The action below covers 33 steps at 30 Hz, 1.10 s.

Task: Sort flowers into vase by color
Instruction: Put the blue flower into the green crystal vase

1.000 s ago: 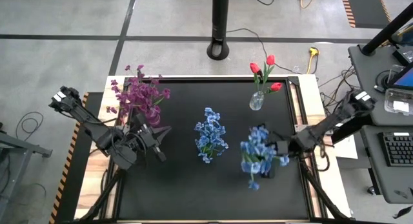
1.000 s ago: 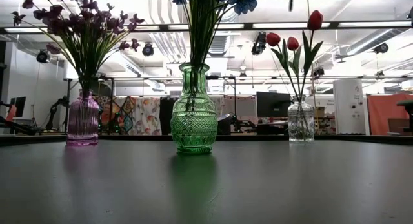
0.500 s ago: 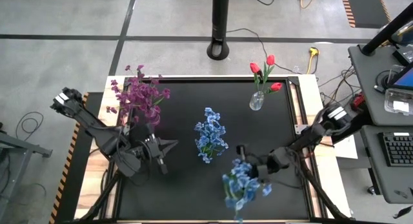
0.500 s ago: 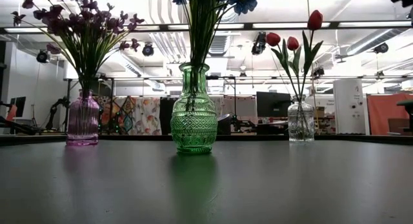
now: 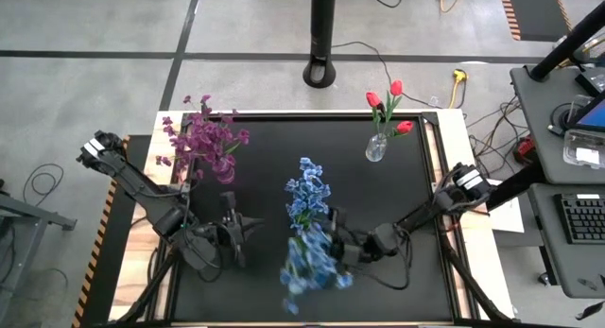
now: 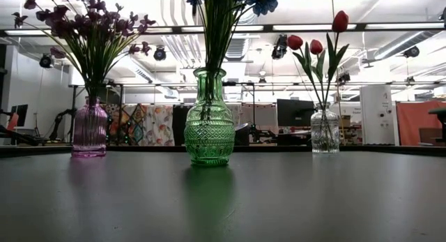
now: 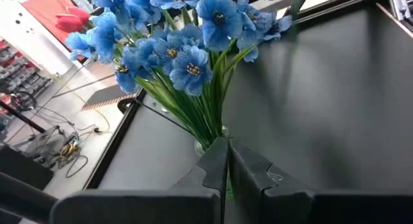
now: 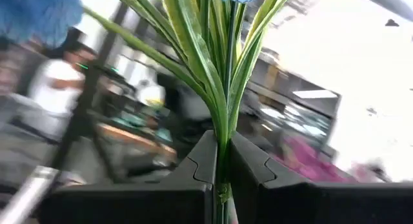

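Black tabletop [image 5: 255, 300]: your purple flowers [image 5: 203, 139] stand at ten o'clock, red tulips [image 5: 388, 103] at two o'clock, blue flowers [image 5: 308, 198] mid-table in the green vase [image 6: 209, 123]. Right gripper [image 5: 333, 255] clamps a blue bunch [image 5: 310, 262] at six o'clock, probably the last unsorted; left gripper [image 5: 244, 229] is closed, empty.

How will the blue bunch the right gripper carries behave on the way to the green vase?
Probably top-heavy: the blue flower bunch spreads wide while the right gripper pinches only its thin stems. The stems look springy, so expect sway. The green vase is narrow-necked and already full, so blooms may snag.
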### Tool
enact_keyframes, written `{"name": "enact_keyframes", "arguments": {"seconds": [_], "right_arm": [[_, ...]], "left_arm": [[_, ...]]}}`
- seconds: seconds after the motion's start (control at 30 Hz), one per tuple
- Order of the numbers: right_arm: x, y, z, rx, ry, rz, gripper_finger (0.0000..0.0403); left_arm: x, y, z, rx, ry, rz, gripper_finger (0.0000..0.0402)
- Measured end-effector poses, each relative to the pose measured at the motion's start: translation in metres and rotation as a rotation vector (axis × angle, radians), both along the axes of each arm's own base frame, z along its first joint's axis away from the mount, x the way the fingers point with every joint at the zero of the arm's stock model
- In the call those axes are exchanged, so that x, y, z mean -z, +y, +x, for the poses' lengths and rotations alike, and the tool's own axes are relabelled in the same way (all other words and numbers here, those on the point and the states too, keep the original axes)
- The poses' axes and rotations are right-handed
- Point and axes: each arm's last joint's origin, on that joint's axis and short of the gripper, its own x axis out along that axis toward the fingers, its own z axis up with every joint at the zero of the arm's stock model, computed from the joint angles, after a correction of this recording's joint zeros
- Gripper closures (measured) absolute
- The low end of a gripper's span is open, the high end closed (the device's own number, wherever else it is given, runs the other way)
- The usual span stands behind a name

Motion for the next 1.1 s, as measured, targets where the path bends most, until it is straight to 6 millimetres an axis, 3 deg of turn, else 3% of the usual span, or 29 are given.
{"name": "enact_keyframes", "arguments": {"seconds": [0.23,1.1], "right_arm": [[-0.006,-0.009,0.018,0.215,0.113,0.045,0.0385],[-0.010,-0.031,0.027,0.237,0.090,0.085,0.0385]], "left_arm": [[0.000,0.001,0.000,-0.012,-0.002,0.012,0.0402],[0.000,0.002,-0.001,-0.018,0.002,0.018,0.0402]]}}
